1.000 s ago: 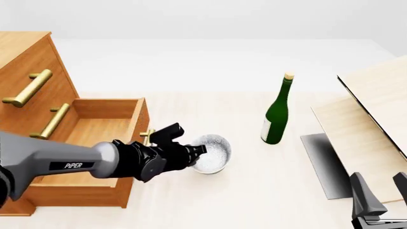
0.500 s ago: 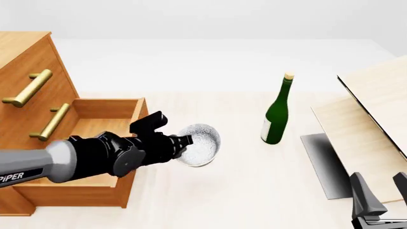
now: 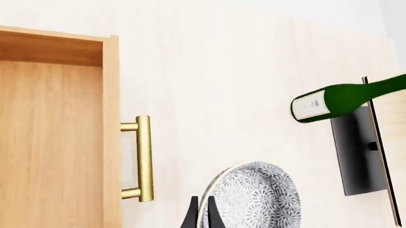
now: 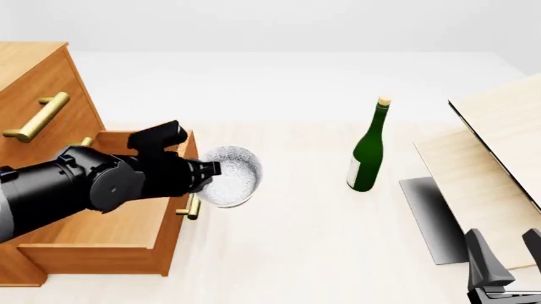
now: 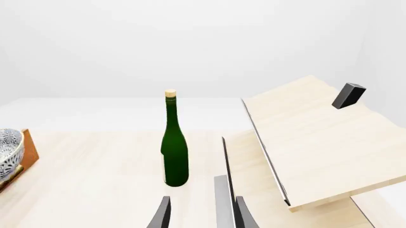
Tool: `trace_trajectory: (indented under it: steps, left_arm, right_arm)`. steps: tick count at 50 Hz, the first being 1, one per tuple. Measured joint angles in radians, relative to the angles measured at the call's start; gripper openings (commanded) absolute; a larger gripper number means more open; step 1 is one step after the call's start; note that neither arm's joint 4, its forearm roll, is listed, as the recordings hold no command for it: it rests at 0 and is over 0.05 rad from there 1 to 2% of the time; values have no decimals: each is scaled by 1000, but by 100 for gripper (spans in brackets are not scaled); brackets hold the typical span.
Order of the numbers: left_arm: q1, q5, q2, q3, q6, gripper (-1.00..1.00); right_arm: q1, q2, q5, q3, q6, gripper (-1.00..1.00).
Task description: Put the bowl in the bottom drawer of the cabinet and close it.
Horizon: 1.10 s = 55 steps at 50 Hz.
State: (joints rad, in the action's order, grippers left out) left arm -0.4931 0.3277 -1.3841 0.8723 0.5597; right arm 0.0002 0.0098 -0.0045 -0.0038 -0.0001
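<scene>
Cabinet (image 4: 30, 88) with bottom drawer (image 4: 110, 228) pulled open; left end effector (image 4: 213, 169) pinching rim of one white-grey speckled bowl (image 4: 230, 176), held tilted in front of the drawer; one green bottle (image 4: 367, 152); right end effector (image 4: 505, 261) spread.

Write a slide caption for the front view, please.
Left claw carries the small speckled white-grey bowl beside the open orange-brown wooden bottom drawer.

table (image 4: 313, 253): white | on it: cabinet (image 4: 34, 95); green bottle (image 4: 368, 149); pale boards (image 4: 490, 158)
</scene>
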Motion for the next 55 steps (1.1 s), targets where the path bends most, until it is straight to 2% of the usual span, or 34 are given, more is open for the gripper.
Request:
trace_trajectory:
  steps: [26,55]
  left_arm:
    - [74,173,217,-24,-59,-100]
    - [257,240,356,-64,-22,-100]
  right_arm:
    - [0,0,0,0,0,100]
    - [0,0,0,0,0,100]
